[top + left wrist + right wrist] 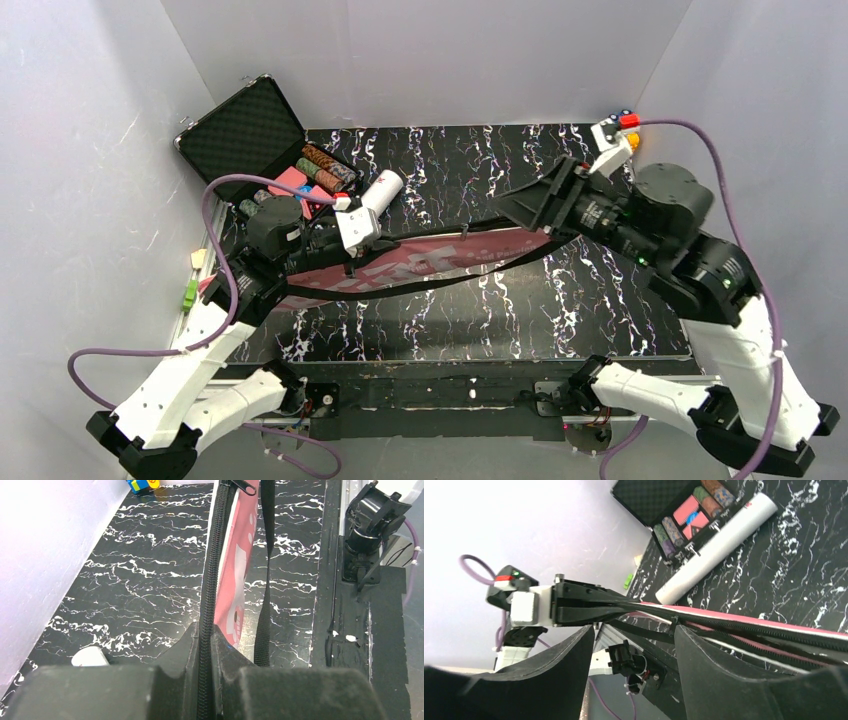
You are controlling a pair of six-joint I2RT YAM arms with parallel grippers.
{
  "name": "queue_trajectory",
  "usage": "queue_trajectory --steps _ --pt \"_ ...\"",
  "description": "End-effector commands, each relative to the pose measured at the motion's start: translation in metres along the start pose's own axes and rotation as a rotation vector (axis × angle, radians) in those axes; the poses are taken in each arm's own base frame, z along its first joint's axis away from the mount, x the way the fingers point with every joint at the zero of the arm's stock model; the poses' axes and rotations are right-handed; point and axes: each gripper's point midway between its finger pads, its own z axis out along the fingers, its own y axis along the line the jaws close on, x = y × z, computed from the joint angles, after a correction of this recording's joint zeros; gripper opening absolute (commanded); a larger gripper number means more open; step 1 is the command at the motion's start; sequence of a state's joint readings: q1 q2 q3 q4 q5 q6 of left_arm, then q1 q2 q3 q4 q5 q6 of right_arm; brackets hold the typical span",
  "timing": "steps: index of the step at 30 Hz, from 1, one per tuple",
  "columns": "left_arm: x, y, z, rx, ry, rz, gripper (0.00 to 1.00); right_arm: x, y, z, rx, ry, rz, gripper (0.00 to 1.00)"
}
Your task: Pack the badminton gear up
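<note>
Now then, the left gripper [205, 639] is clamped tight on the zip edge of the pink cover [430, 262], holding that end up off the table [450, 335] at middle left of the overhead view. The cover runs as a long band across the centre of the frame, and its black strap [264, 580] droops beneath it. At the other end, centre right, the right gripper [633, 640] stands wide apart with nothing pinched. In its own camera the cover's edge and the strap pass through the gap, but I can't tell whether they brush a finger.

How far along? I'd judge well on, but not finished. No racket lies loose anywhere, so both are probably inside the cover, though that can't be seen. The zip [210, 570] looks meshed along the stretch in the left wrist view, with its pull [245, 485] at the top edge of that frame. Whether it has run fully home is impossible to say. The white tube [714, 545] lies on the table at upper left, just beside the open poker chip case [250, 130], and is not yet packed.

No shuttlecocks show; they may be in the tube, but its inside is out of sight. Overhead, the cover's far tip is partly masked by the right gripper. A small coloured toy [141, 484] is cut off by the frame edge.
</note>
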State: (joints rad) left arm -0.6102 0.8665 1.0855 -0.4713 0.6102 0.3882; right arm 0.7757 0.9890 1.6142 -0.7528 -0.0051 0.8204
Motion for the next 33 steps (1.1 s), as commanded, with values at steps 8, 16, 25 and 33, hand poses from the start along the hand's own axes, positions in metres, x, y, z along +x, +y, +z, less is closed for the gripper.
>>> queue_trajectory --steps 8,16,25,33 --pt "-0.041 0.042 -0.009 -0.207 -0.102 0.053 0.0 0.028 0.011 -0.001 -0.187 0.03 0.082 0.78" --pt "-0.046 0.043 -0.006 -0.199 -0.114 0.037 0.0 0.042 -0.016 0.044 -0.23 -0.055 0.126 0.62" --pt "-0.048 0.038 -0.008 -0.179 -0.118 0.045 0.0 0.02 -0.01 0.066 -0.297 -0.184 0.098 0.56" --pt "-0.05 0.036 -0.01 -0.172 -0.125 0.056 0.0 0.022 -0.014 0.076 -0.272 -0.168 0.111 0.55"
